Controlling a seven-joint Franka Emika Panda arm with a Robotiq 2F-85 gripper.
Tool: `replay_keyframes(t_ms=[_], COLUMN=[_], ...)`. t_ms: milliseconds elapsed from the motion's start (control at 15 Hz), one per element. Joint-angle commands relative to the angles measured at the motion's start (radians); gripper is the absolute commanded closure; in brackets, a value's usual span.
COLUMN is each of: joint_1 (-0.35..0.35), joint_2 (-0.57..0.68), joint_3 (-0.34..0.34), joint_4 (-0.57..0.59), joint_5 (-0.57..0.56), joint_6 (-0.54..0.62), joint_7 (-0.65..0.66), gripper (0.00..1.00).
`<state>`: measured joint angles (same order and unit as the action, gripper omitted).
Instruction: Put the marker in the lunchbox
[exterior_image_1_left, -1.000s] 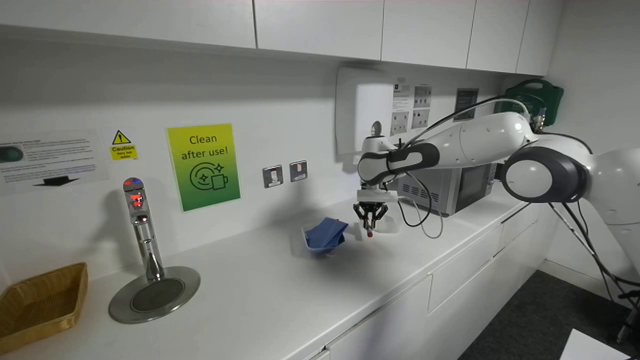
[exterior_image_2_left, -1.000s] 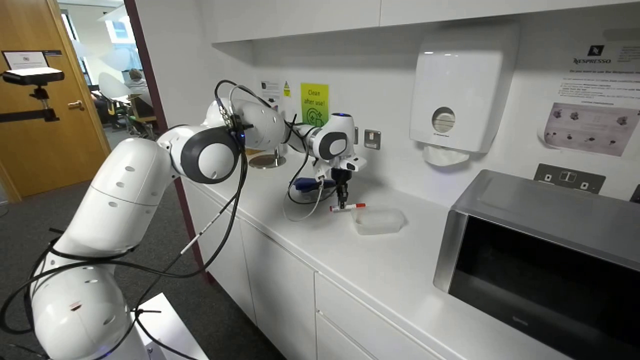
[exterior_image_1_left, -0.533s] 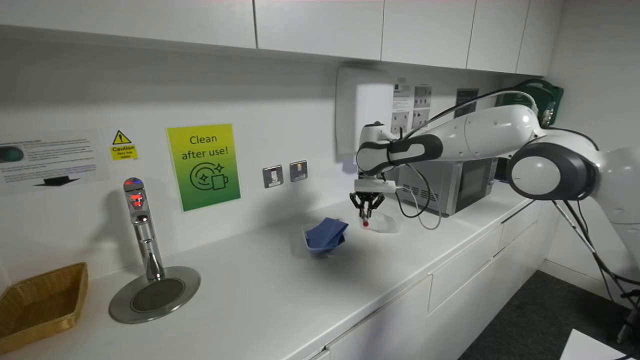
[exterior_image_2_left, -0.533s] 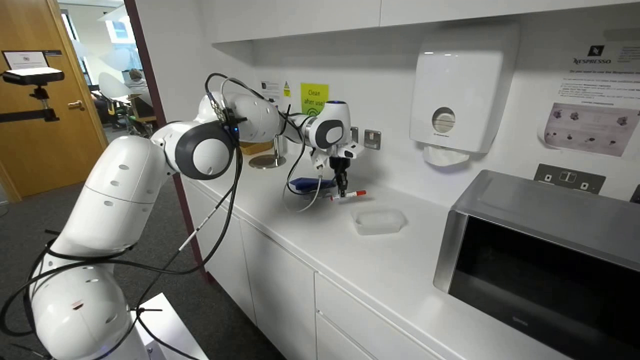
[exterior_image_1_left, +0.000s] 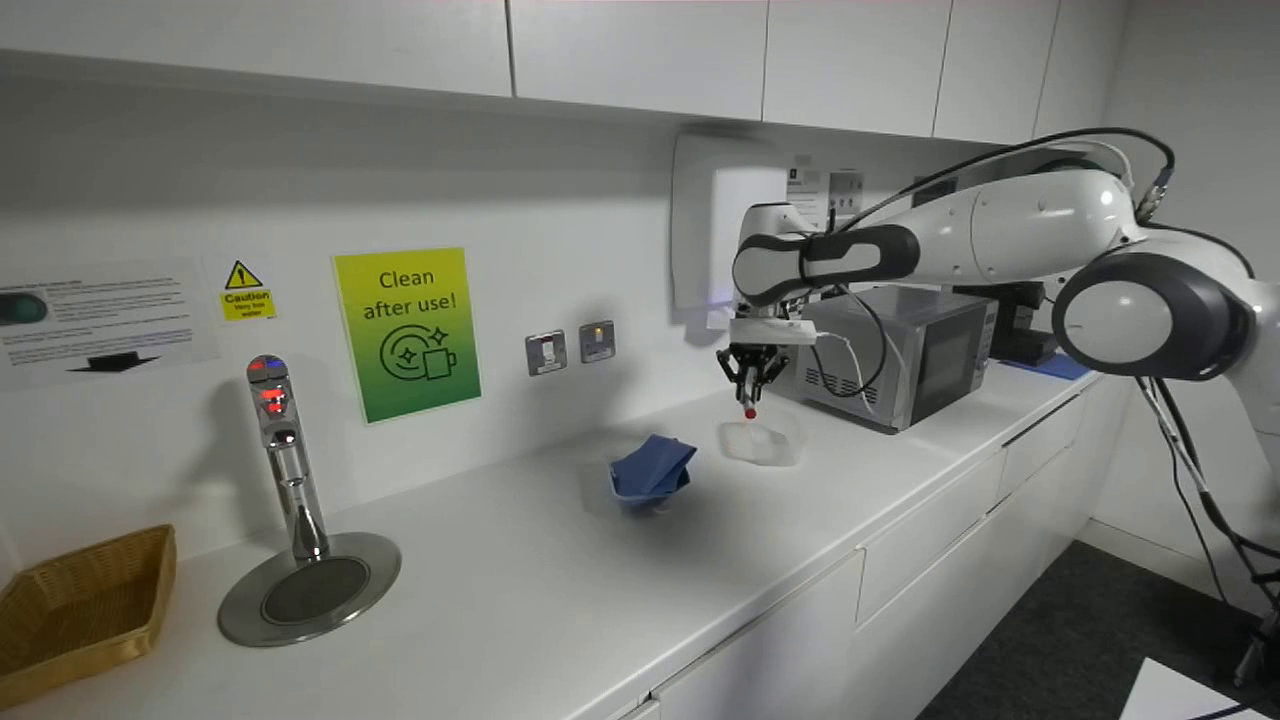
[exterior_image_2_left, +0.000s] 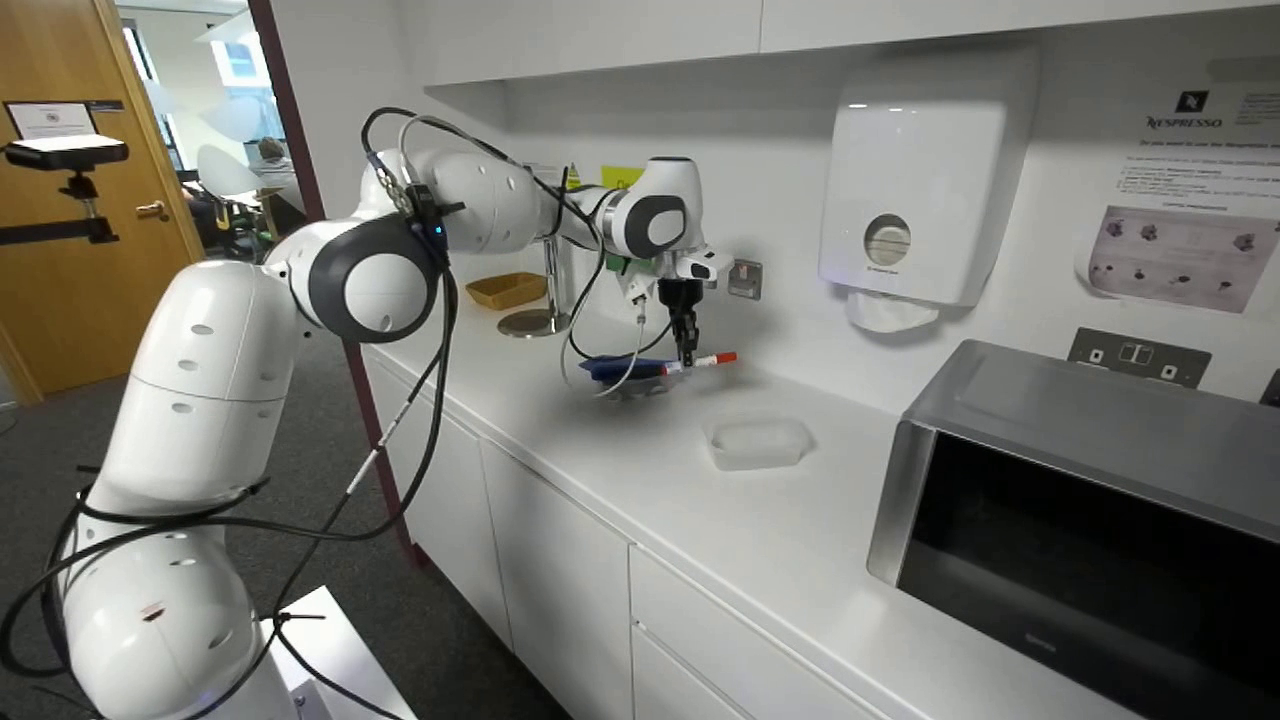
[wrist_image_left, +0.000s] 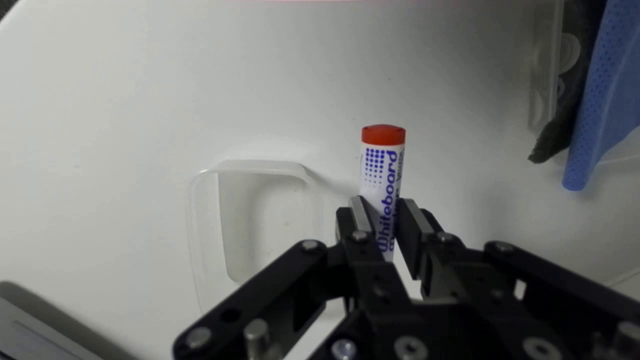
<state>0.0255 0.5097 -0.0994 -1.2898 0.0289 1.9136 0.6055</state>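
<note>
My gripper (exterior_image_1_left: 750, 388) is shut on the marker (exterior_image_2_left: 712, 361) and holds it level above the counter. The marker is white with red ends, and its red end points forward in the wrist view (wrist_image_left: 383, 135). The lunchbox (exterior_image_1_left: 648, 497) is a small clear-walled container with a folded blue cloth (exterior_image_1_left: 653, 466) in it. In the wrist view the blue cloth (wrist_image_left: 602, 100) is at the right edge, apart from the marker. A clear plastic tub (exterior_image_2_left: 758, 455) with rounded corners stands on the counter; it lies left of the marker in the wrist view (wrist_image_left: 270, 165).
A microwave (exterior_image_2_left: 1060, 540) stands on the counter (exterior_image_1_left: 500, 600). A tap (exterior_image_1_left: 290, 470) with a round metal base and a wicker basket (exterior_image_1_left: 90, 600) stand at the far end. A paper towel dispenser (exterior_image_2_left: 925, 180) hangs on the wall, below cabinets.
My gripper has lifted the marker up from near the counter top, and the arm has drawn up with it. The clear tub and the blue-filled container have not moved.
</note>
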Motion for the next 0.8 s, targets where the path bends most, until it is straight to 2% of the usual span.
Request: replay_keyframes(t_ms=[0,333,733], joint_1=[-0.029,-0.079,-0.129], joint_2=[-0.095,-0.141,-0.095], joint_3=[-0.011,-0.036,-0.059], joint_4=[-0.082,-0.132,-0.083], joint_5=[-0.002,0.002,0.012], joint_6=[-0.071,-0.061,-0.066], joint_7=[-0.057,-0.111,-0.144], gripper=[0.95,0.95,0.95])
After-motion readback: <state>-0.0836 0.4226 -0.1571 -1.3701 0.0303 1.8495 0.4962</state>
